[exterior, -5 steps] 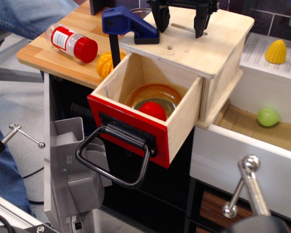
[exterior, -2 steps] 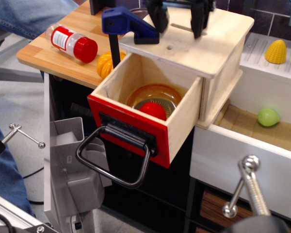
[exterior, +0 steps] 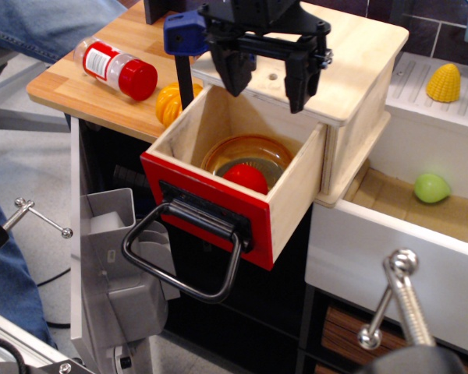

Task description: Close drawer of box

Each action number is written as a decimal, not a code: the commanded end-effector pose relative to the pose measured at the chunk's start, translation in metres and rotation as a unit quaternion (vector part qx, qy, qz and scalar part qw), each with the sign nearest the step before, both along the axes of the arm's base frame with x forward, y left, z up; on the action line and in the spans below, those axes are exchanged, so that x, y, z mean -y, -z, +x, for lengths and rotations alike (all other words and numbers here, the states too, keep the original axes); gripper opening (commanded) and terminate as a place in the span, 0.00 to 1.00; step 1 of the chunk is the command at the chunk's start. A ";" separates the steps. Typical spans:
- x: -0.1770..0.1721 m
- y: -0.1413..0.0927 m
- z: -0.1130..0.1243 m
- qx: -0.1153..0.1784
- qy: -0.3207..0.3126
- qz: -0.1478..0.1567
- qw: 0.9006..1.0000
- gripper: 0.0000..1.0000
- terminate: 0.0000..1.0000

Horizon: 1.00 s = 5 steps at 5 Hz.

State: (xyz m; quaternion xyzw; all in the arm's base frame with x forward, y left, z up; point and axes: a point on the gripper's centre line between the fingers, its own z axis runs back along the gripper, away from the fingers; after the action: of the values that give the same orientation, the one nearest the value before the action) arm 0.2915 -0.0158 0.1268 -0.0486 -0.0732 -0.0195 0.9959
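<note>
The gripper (exterior: 267, 82), fingers spread, hangs upper centre over the open drawer (exterior: 232, 183) (bowl inside); best to press squarely on the red front panel (exterior: 207, 209) toward the box (exterior: 351, 78).

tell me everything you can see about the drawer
The drawer is pulled well out of the box, tilted toward the camera. Its walls look like pale plywood, its front panel is red, and a big black loop handle hangs down from a black mount on it. Inside sits an amber see-through bowl with a red rounded thing in it. The pincer hangs open above the drawer's back end, apart from it.
</note>
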 end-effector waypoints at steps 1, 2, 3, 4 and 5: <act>-0.005 0.000 -0.032 -0.006 0.021 0.020 1.000 1.00 0.00; -0.031 -0.008 -0.039 -0.017 0.037 0.029 0.999 1.00 0.00; -0.042 -0.011 -0.053 -0.024 0.044 0.029 0.998 1.00 0.00; -0.043 0.018 -0.067 -0.049 0.020 0.047 0.998 1.00 0.00; -0.044 0.036 -0.077 -0.037 0.017 0.063 0.997 1.00 0.00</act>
State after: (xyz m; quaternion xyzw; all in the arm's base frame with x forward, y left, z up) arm 0.2065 0.0257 0.0738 0.0136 -0.0191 -0.0340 0.9991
